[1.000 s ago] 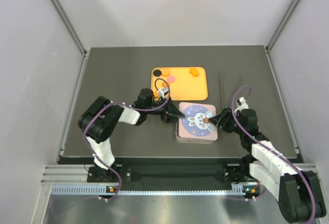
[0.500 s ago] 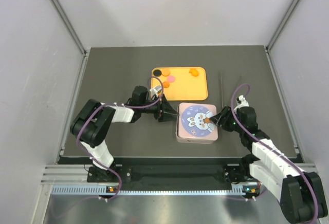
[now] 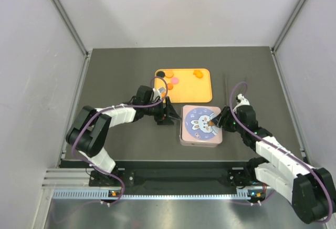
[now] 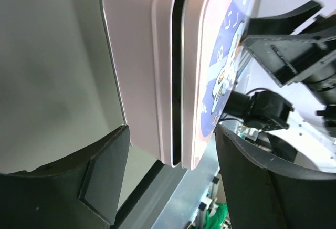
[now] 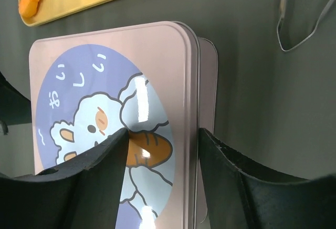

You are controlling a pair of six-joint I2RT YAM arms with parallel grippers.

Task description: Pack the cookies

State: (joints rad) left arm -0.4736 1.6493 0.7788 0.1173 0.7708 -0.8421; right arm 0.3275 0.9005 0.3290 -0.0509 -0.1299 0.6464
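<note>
One tin [image 3: 201, 125] sits on the table [image 3: 121, 76] between two arms. Its rabbit lid [image 5: 105, 82] rests skewed on the base [image 5: 208, 82], and the left wrist view shows a dark slit between them. The left gripper [image 3: 169, 113] is released, jaws wide, just beside the tin's left edge and apart from it. The right gripper [image 3: 216, 120] straddles the lid's right edge, one finger [image 5: 100, 171] over the carrot picture and the other outside the rim; I cannot tell whether it pinches the lid. One orange tray [image 3: 189, 88] lies just behind the tin and carries the cookies [image 3: 176, 80]. I count six: one black, one pink and four orange, one of them irregular, at the right end. One pair of thin tongs [image 5: 299, 24] lies right of the tray.
</note>
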